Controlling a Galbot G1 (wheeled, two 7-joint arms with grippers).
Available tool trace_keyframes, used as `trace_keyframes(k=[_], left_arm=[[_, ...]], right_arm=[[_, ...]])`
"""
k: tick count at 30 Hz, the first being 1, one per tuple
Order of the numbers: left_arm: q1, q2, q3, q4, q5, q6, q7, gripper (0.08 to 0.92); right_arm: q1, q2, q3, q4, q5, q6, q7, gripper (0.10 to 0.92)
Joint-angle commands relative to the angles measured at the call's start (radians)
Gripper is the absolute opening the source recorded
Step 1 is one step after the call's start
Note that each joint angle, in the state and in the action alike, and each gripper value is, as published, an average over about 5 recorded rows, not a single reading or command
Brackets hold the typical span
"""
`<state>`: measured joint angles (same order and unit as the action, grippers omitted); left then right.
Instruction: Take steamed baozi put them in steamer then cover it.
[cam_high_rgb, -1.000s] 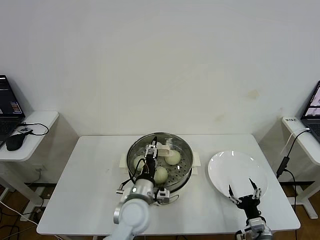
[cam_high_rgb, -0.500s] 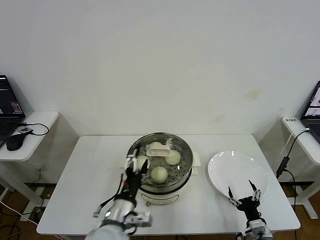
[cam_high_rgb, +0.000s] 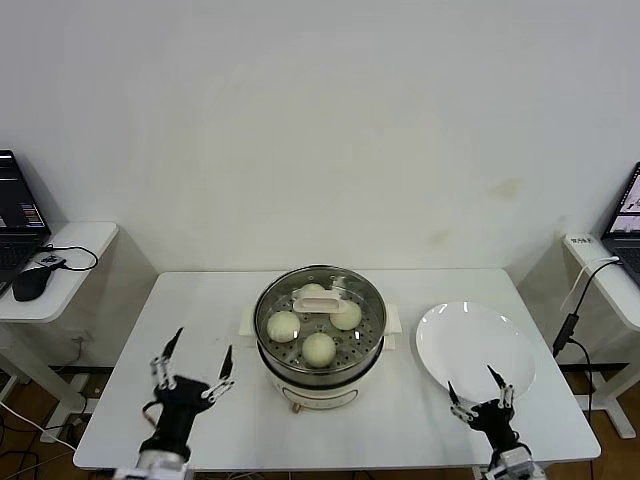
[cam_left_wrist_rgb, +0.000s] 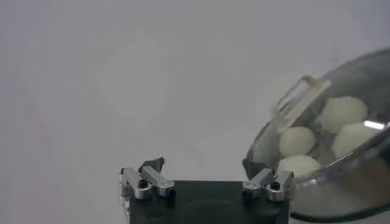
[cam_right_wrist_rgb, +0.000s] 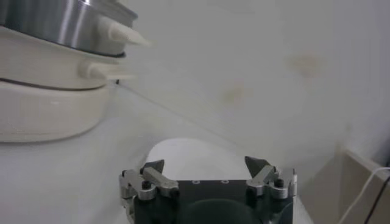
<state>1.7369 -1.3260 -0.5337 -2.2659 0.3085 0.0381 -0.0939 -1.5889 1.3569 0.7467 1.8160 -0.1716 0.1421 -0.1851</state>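
No readable writing or brand on anything in view. Steamer (cam_high_rgb: 320, 335) sits mid-table w/ the cover (cam_high_rgb: 322, 318) on it, handle centred; four steamed baozi (cam_high_rgb: 319, 347) show thru the glass on the perforated tray. White plate (cam_high_rgb: 474, 348) lies to the robot's right of the steamer, nothing on it. Vs a sec ago: left gripper (cam_high_rgb: 191, 376) was up at the cover's handle — now it's well clear, high over the table's (cam_high_rgb: 200, 310) near-left part, fingers spread wide, holding nothing. Right gripper (cam_high_rgb: 481, 392) hangs at the plate's near rim, about where it was, fingers also spread, empty. Left wrist view shows the cover seated over the buns.
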Motion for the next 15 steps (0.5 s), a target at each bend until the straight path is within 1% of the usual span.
trace_keyframes(k=[1,6,15], left_arm=[[0.164,-0.047,-0.125,0.062,-0.563,-0.157,-0.082,0.823],[0.163,-0.051,-0.144,0.128,-0.565,-0.160,-0.061,0.823],[0.185,-0.056,-0.133,0.161,-0.527,-0.189,-0.038,0.823]], right_arm=[[-0.078,-0.067,-0.015,0.048,0.095,-0.009,-0.013,0.823],[-0.081,-0.058,-0.022,0.050,0.082,-0.003,-0.013,0.823],[-0.094,-0.053,-0.026,0.071,0.102,-0.013,-0.024,0.823]])
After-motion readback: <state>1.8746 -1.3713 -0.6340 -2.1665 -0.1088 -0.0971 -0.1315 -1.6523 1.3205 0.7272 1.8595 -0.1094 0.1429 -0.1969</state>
